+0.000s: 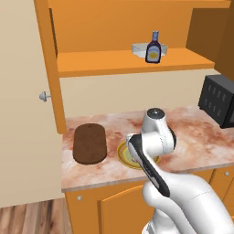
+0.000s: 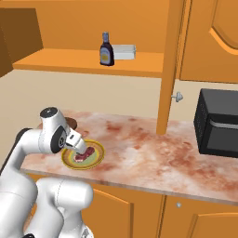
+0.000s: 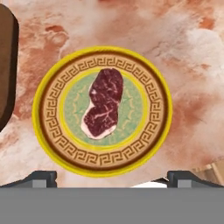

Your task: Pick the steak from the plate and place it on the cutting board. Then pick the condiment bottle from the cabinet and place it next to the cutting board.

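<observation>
You get even, bright, flat rendered light in all three views, with no visible lamp and no glare. The cabinet (image 1: 128,61) interior glows a uniform orange; its far right corner darkens in the left base view. The condiment bottle (image 1: 154,48) carries a small pale highlight. Shadows are faint: a thin dark edge beside the cutting board (image 1: 90,143), a soft rim under the plate (image 3: 102,111). The steak (image 3: 104,104) looks sharp in the hand view, its marbling clear. Edges show slight jaggedness and softness, but no lens bending or focus blur.
</observation>
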Robot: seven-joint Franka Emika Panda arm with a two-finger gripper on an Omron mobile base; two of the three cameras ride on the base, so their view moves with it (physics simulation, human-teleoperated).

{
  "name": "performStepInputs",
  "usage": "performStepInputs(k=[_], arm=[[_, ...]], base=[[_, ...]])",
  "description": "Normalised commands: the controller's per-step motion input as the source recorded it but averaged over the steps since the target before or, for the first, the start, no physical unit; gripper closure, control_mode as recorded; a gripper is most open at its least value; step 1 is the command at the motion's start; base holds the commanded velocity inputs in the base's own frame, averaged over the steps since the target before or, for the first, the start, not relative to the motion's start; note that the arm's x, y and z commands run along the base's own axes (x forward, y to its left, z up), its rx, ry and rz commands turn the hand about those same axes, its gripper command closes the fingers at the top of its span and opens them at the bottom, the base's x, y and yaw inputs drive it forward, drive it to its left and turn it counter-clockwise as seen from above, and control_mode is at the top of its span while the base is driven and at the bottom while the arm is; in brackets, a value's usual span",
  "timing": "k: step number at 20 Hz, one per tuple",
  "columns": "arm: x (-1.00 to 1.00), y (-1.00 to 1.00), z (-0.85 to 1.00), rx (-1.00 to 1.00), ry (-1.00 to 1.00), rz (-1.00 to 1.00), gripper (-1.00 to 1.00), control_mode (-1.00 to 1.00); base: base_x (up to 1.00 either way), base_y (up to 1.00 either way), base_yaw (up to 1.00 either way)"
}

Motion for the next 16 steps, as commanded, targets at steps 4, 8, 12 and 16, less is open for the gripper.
performStepInputs(k=[4,8,12,16], arm=[[0.03,0.00,-0.14,0.01,-0.02,-0.09,-1.00,-1.00],[0.02,0.00,-0.12,0.01,0.00,-0.07,-1.00,-1.00],[0.00,0.00,-0.10,0.01,0.00,-0.06,-1.00,-1.00],[0.04,0.00,-0.06,0.02,0.00,-0.04,-1.00,-1.00]], base=[[0.00,0.00,0.00],[0.00,0.00,0.00],[0.00,0.00,0.00],[0.00,0.00,0.00]])
